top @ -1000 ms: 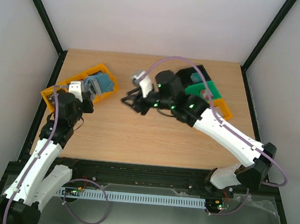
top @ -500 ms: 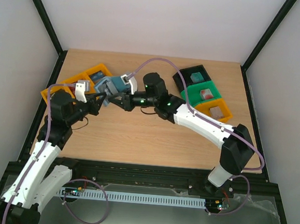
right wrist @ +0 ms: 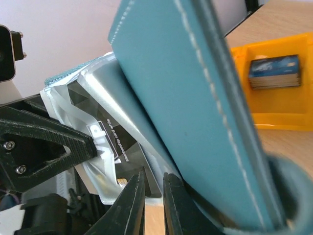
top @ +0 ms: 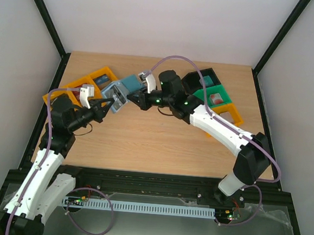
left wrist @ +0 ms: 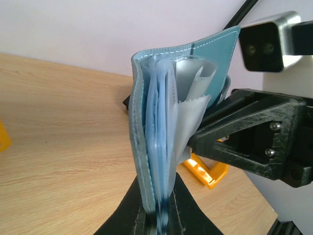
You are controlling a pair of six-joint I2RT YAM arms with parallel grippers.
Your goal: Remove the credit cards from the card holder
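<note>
the card holder (top: 124,89) is up in the air over the far left of the table (top: 160,145), between the two grippers and just right of the orange tray (top: 75,84). it is opened like a book. the left gripper (top: 108,100) is clamped on one edge of it, so the clear sleeves (left wrist: 188,112) fan out away from its fingers. the right gripper (right wrist: 153,180) has its fingers slightly apart near the corner of a dark credit card (right wrist: 129,152) sitting in one of those sleeves.

the step in hand looks like drawing that card out. to do it well, the left arm should hold firm while the right pulls straight along the sleeve toward its open end. a skewed pull would likely drag the soft plastic along or twist the holder loose. if only plastic is caught, the right gripper should let go and take a deeper bite on the card itself.
</note>
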